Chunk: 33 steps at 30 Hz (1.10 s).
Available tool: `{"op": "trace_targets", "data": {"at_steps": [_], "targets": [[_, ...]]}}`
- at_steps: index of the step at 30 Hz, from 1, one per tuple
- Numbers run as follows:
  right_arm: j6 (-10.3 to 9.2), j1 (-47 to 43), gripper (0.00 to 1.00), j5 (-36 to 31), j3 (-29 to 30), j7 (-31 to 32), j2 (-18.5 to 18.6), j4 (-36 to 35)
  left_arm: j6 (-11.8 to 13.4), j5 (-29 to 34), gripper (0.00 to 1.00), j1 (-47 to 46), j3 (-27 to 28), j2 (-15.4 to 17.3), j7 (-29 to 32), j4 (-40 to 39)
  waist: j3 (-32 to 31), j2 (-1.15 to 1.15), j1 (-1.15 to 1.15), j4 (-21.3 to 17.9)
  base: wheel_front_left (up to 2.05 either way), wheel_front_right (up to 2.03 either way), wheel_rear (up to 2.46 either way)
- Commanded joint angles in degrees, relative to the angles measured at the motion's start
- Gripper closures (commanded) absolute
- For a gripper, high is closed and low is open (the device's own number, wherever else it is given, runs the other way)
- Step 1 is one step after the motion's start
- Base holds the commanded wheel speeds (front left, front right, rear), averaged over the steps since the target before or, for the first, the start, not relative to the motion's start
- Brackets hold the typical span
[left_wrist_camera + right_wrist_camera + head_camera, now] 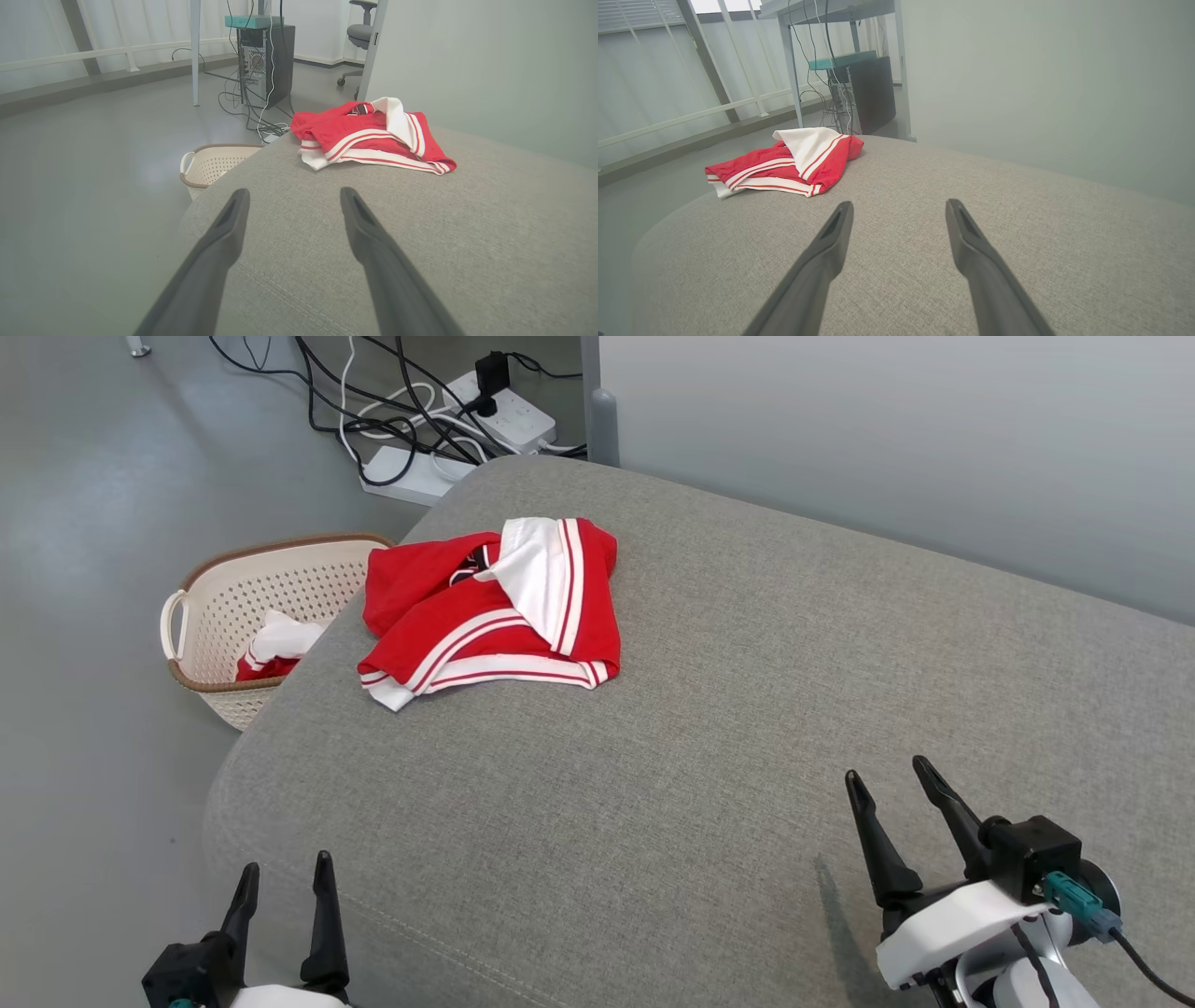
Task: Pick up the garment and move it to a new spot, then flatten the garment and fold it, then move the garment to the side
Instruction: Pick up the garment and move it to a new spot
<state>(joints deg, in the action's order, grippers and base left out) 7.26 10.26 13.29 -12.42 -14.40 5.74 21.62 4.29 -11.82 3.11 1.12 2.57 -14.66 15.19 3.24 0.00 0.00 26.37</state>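
Hovering over the cushion [709, 709] — left gripper [287, 861] and right gripper [885, 768], both spread apart, empty — garment [490, 607] well apart.

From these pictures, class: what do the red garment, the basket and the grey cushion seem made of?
Garment: soft matte fabric, probably knit; it folds and creases. Basket: likely moulded plastic; cream perforated walls, brown rim. Cushion: woven upholstery cloth; visible weave, stitched seam.

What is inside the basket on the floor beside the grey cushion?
A crumpled red and white cloth lies in the basket. The grey cushion covers the part of the basket nearest it, so anything there is hidden.
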Motion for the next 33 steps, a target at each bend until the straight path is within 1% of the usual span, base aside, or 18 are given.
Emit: {"op": "trace_targets", "data": {"at_steps": [1,4,7,9,10,11,12,16,22,24,25,26,30,33], "targets": [[0.23,1.9,0.0,0.7,-1.3,-0.6,0.4,-0.7,-1.7,-2.4,0.0,-2.5,2.0,0.3,-0.3,-0.9,0.5,0.0,0.0,-0.7,0.0,0.0,0.0],[0.23,2.3,0.0,0.9,-1.5,-0.6,0.8,-0.4,-4.5,-3.5,0.0,-4.8,2.7,0.3,-0.3,0.3,1.6,0.0,0.0,-1.7,0.0,0.0,0.0],[0.23,2.8,0.0,0.9,-1.6,-0.6,1.2,-0.3,-7.4,-3.0,0.0,-8.6,3.5,0.5,-0.3,3.1,2.8,0.0,0.0,-2.8,0.0,0.0,0.0],[0.23,3.3,0.0,0.7,-1.9,-0.6,1.5,-0.3,-8.9,-2.6,0.0,-11.9,3.9,1.3,-0.3,5.6,3.8,0.0,0.0,-3.6,0.0,0.0,0.0],[0.23,3.3,0.0,0.7,-1.9,-0.6,1.5,-0.3,-8.9,-2.6,0.0,-11.9,3.9,1.3,-0.3,5.6,3.8,0.0,0.0,-3.6,0.0,0.0,0.0],[0.23,4.0,0.0,0.7,-2.4,-0.6,1.8,-0.4,-9.9,-2.2,0.0,-15.5,4.0,2.5,-0.3,8.1,4.8,0.0,0.0,-4.5,0.0,0.0,0.0],[0.23,4.0,0.0,0.7,-2.4,-0.6,1.8,-0.4,-9.9,-2.2,0.0,-15.5,4.0,2.5,-0.3,8.1,4.8,0.0,0.0,-4.5,0.0,0.0,0.0],[0.23,5.4,0.0,0.5,-3.2,-0.6,2.5,-0.6,-11.1,-2.6,0.0,-23.2,3.4,5.2,-0.3,14.2,7.0,0.0,0.0,-6.4,0.0,0.0,0.0],[0.23,7.5,0.0,0.5,-4.3,-0.6,3.3,-0.8,-11.7,-5.0,0.0,-33.3,1.5,10.2,-0.3,24.5,10.4,0.0,0.0,-9.5,0.0,0.0,0.0],[0.23,8.2,0.0,0.4,-4.6,-0.5,3.6,-0.9,-11.7,-6.6,0.0,-36.0,0.2,12.0,-0.1,27.5,11.6,0.0,0.0,-10.5,0.0,0.0,0.0],[0.23,8.9,0.0,0.4,-4.6,-0.4,3.9,-1.1,-11.8,-8.5,0.0,-38.4,-1.4,13.8,0.4,30.1,12.8,0.0,0.0,-11.5,0.0,0.0,0.0],[0.23,9.2,0.0,0.4,-4.7,-0.3,4.1,-1.3,-11.8,-9.5,0.0,-39.4,-2.1,14.7,0.6,31.2,13.4,0.0,0.0,-12.0,0.0,0.0,0.0],[0.23,10.3,0.0,0.3,-5.2,0.0,4.6,-2.0,-11.8,-13.8,0.0,-41.9,-4.6,18.2,1.9,34.9,15.5,0.0,0.0,-14.2,0.0,0.0,0.0],[0.23,11.1,0.0,0.4,-5.6,0.3,5.0,-2.7,-11.8,-15.9,0.0,-43.3,-5.7,20.5,3.0,37.5,17.0,0.0,0.0,-15.6,0.0,0.0,0.0]]}}
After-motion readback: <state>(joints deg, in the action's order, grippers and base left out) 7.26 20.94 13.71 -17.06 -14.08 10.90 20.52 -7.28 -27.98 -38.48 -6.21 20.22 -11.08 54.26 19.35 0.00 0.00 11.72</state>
